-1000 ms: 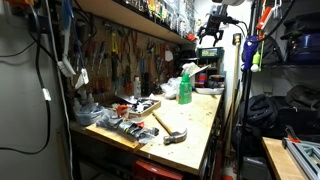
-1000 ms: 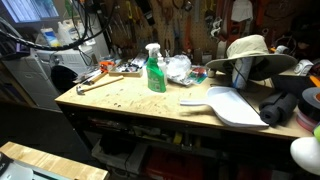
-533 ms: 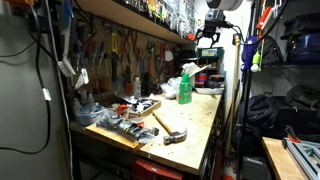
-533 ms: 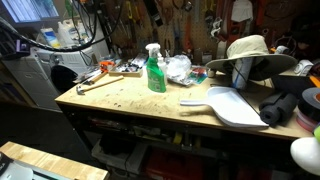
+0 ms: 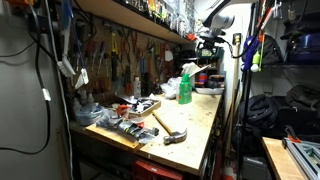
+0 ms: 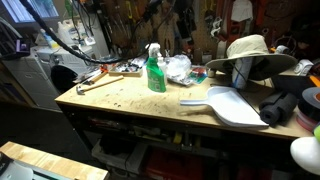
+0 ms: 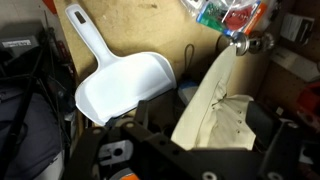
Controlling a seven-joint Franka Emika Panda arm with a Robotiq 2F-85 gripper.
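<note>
The gripper (image 5: 207,44) has swung slightly aside yet stays high, leaving the white dustpan (image 7: 122,85) and straw hat (image 7: 215,110) well below it, untouched; its jaws are wide apart.

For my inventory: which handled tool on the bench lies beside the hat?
The white dustpan, beside the hat; the wooden-handled hammer lies at the bench's opposite end.

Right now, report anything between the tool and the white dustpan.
Nothing visible does. In the wrist view the white dustpan lies uncovered on the workbench below the tool. The straw hat sits beside it, not over it.
</note>
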